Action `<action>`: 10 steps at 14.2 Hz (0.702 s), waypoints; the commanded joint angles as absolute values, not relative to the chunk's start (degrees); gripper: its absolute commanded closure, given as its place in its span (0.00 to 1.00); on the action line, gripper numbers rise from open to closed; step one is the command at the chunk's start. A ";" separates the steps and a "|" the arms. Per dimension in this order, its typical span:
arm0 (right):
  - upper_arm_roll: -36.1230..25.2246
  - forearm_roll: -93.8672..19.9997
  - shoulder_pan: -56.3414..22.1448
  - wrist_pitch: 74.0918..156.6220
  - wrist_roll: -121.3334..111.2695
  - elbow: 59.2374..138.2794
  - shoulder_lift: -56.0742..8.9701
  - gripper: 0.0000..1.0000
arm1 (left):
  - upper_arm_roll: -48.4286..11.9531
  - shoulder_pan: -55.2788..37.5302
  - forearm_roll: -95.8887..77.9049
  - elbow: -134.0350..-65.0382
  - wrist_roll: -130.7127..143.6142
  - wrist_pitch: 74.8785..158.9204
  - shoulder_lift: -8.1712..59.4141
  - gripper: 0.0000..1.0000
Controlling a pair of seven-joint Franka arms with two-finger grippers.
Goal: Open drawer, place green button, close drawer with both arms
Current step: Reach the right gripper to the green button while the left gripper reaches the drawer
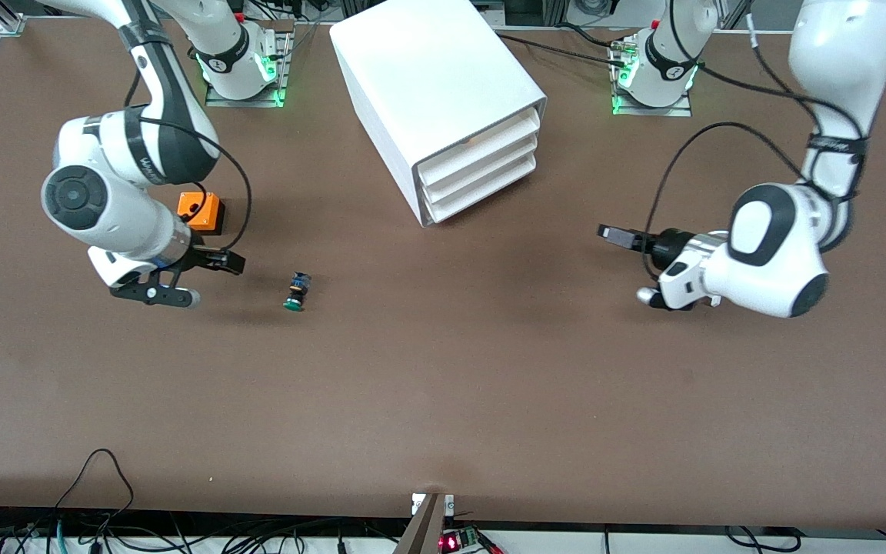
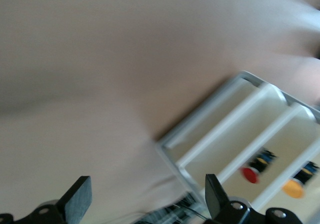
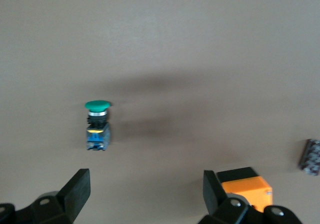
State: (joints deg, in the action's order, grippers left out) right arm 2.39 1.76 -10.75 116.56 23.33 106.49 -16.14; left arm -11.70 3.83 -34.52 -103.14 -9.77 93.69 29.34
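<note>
The white cabinet (image 1: pixel 435 85) stands at the table's middle, near the robots' bases, with all three drawers pushed in; the lowest drawer (image 1: pixel 483 189) is shut. The button (image 1: pixel 297 292), with green cap and blue rear end, lies on its side on the table, nearer to the front camera than the cabinet and toward the right arm's end. It also shows in the right wrist view (image 3: pixel 97 125). My right gripper (image 1: pixel 214 282) is open and empty beside the button (image 3: pixel 145 184). My left gripper (image 1: pixel 627 264) is open and empty, well above the table toward the left arm's end (image 2: pixel 147 191), facing the cabinet (image 2: pixel 240 129).
An orange cube (image 1: pixel 201 211) sits by the right gripper and shows in the right wrist view (image 3: pixel 245 186), with a small black part (image 3: pixel 311 156) close by. In the left wrist view, a red-capped button (image 2: pixel 255 169) and an orange-capped one (image 2: pixel 297 184) show in the cabinet's trays.
</note>
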 commanded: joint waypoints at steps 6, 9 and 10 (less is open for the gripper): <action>8.78 1.84 -10.63 125.93 21.72 107.84 -22.67 0.00 | -14.75 -2.46 -58.35 -121.09 -32.06 103.43 32.43 0.01; 9.14 1.93 -10.63 129.98 18.03 109.77 -24.17 0.00 | -18.19 -2.46 -59.32 -124.45 -33.57 106.79 32.43 0.01; 9.14 2.02 -10.63 131.30 17.23 110.65 -24.43 0.00 | -18.45 -2.46 -59.41 -124.89 -33.57 106.79 32.34 0.01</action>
